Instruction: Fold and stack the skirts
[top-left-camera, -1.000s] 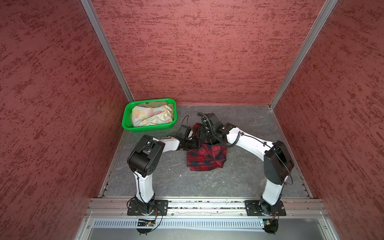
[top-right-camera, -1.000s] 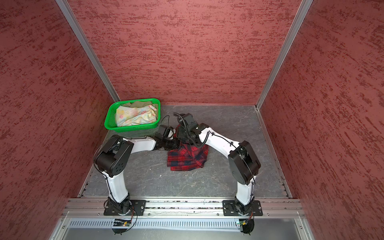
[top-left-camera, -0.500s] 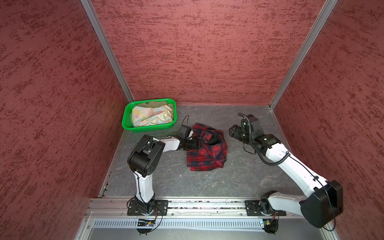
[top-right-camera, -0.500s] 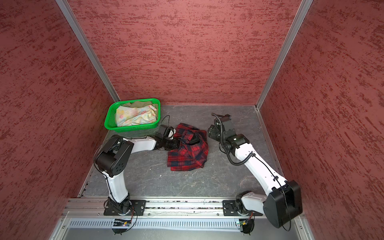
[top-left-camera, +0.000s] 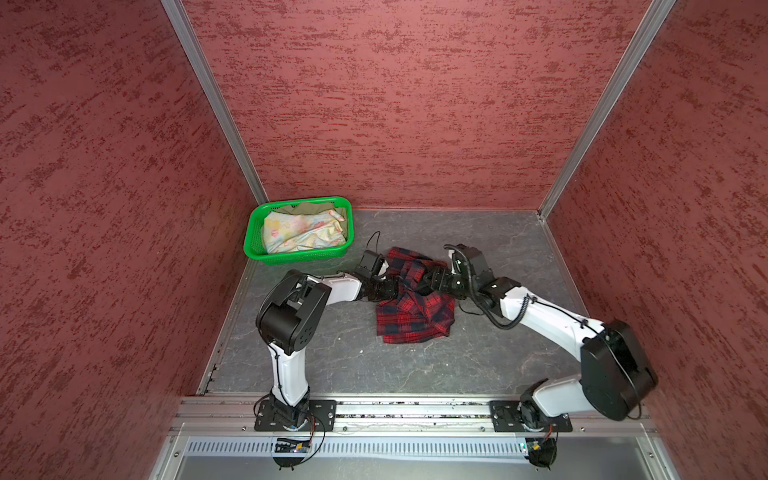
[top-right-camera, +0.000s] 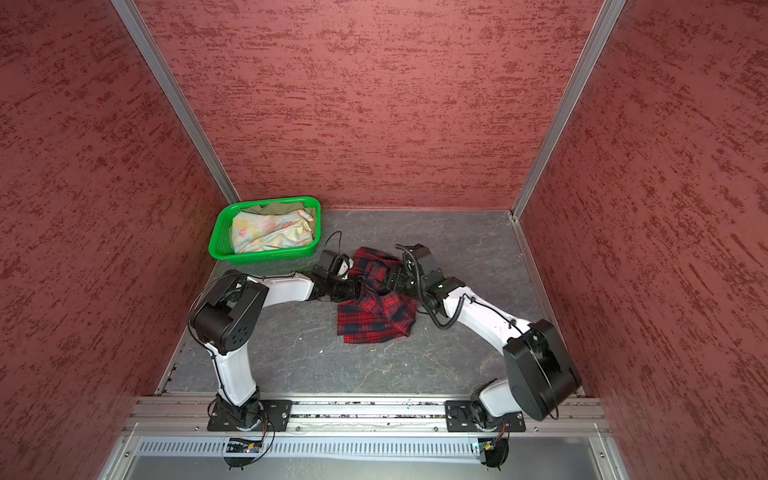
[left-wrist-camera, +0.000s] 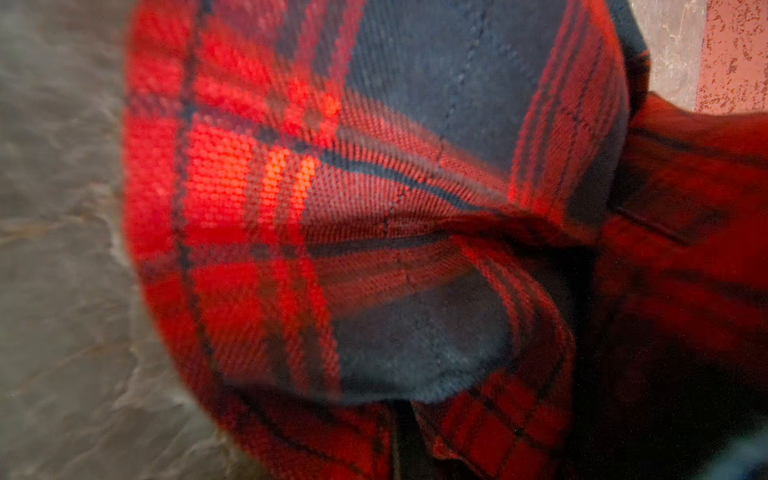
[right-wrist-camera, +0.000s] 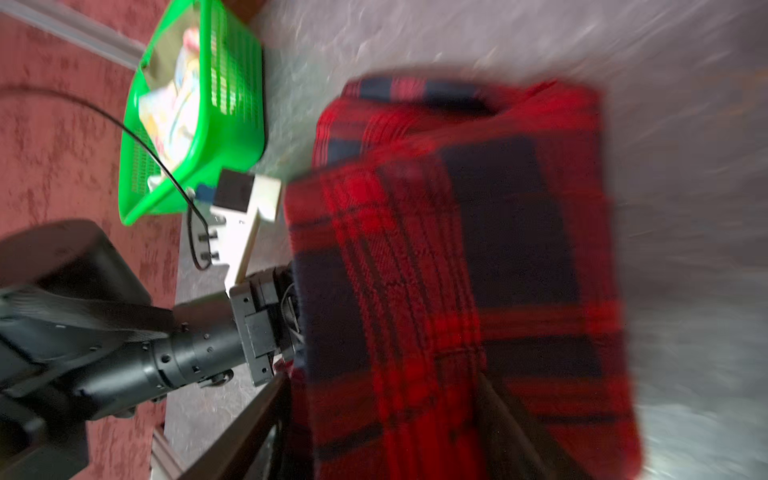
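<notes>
With twelve o'clock toward the back wall, the green basket (top-left-camera: 248, 243) sits at about ten o'clock on the grey table (top-left-camera: 332, 357), tucked into the corner. The flowered skirt (top-left-camera: 303, 232) lies crumpled in it, and a strip of the olive skirt (top-left-camera: 312, 206) shows beneath it at the basket's twelve o'clock rim.

The left arm reaches in low from seven o'clock. The left gripper (top-left-camera: 392, 286) meets the plaid skirt (top-left-camera: 415, 320) at the skirt's nine to ten o'clock edge. Its jaws are pressed together on the cloth, which bunches and rises there. In the left wrist view the red-and-navy weave (left-wrist-camera: 374, 208) hangs right against the lens and hides the fingers.

The plaid skirt lies rumpled near the middle of the table, apart from the basket. Its six o'clock part lies flatter on the surface.

The right gripper (top-left-camera: 426, 279) comes onto the skirt from its two o'clock side. In the blurred right wrist view its fingers (right-wrist-camera: 259, 409) stand spread wide, with plaid cloth lying between them.
</notes>
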